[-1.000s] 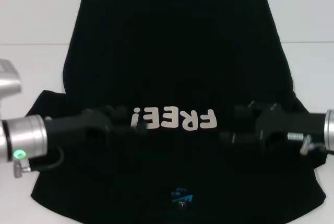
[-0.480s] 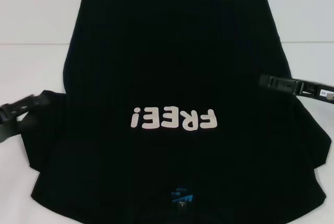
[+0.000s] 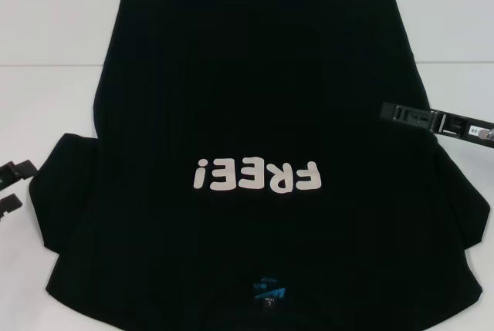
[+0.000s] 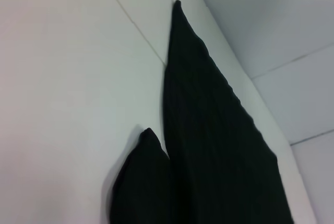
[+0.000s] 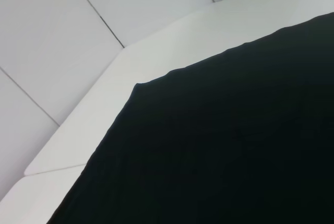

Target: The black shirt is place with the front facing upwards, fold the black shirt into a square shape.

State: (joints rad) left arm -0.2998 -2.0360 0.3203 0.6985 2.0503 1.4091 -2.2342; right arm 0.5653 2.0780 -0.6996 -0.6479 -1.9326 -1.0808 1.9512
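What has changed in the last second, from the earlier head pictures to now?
Both claws have left the middle of the black shirt and drawn outward. The left claw now sits off the shirt's left edge, fingers apart. The right claw hangs over the right edge. Neither holds cloth. The shirt lies flat, unmoved, lettering up.

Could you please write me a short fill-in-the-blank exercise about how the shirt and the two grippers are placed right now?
1. The off-white lettering on the black shirt spells ____.
2. The small neck label near the shirt's closest edge is ____ in colour.
3. The left gripper sits at the shirt's left sleeve with its fingers ____.
4. The right gripper reaches over the shirt's ____ edge.

Missing words: FREE!; blue; open; right
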